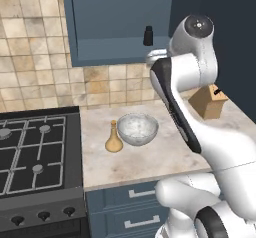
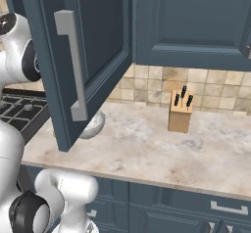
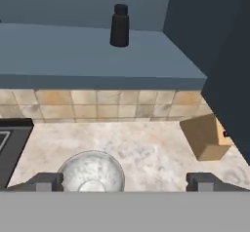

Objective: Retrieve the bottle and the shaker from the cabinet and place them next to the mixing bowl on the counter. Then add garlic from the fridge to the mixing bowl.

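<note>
Beige tiled wall, black hob, knife block.

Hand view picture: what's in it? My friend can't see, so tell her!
A small black shaker stands alone on the open blue cabinet shelf. Below, the counter holds a speckled mixing bowl and a wooden knife block; the gripper is open.

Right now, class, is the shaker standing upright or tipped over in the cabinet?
Upright. The shaker stands on its base on the cabinet shelf, narrow top pointing up, alone there. The left base view shows it likewise.
</note>
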You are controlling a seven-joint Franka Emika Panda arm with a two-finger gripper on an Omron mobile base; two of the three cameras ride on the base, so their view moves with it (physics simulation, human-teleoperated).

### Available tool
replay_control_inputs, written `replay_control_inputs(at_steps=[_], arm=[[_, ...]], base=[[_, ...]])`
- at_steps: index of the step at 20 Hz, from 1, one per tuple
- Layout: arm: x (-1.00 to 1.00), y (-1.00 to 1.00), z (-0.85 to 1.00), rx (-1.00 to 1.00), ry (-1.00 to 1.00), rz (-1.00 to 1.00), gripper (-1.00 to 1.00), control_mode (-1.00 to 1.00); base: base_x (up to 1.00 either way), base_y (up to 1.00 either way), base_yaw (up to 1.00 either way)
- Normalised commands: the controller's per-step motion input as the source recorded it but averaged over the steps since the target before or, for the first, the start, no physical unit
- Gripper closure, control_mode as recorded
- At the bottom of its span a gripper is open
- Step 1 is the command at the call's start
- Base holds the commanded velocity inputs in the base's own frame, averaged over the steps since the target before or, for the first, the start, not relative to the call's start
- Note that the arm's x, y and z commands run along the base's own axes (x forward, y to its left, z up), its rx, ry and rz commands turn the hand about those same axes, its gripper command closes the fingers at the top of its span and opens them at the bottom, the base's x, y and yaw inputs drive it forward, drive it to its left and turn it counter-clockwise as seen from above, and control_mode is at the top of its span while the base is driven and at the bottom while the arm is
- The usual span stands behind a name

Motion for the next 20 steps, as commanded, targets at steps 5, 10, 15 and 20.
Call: replay_control_inputs(at_steps=[5,10,15,20], arm=[[0.89,0.01,0.14,0.10,-0.26,0.00,-1.00,-1.00],[0.89,0.00,0.01,0.00,0.02,0.00,-1.00,-1.00],[0.80,0.00,0.19,0.05,0.22,0.00,-1.00,-1.00],[0.72,-0.02,0.12,0.02,0.13,0.00,-1.00,-1.00]], base=[[0.00,0.00,0.00],[0.00,0.00,0.00],[0.00,0.00,0.00],[0.00,0.00,0.00]])
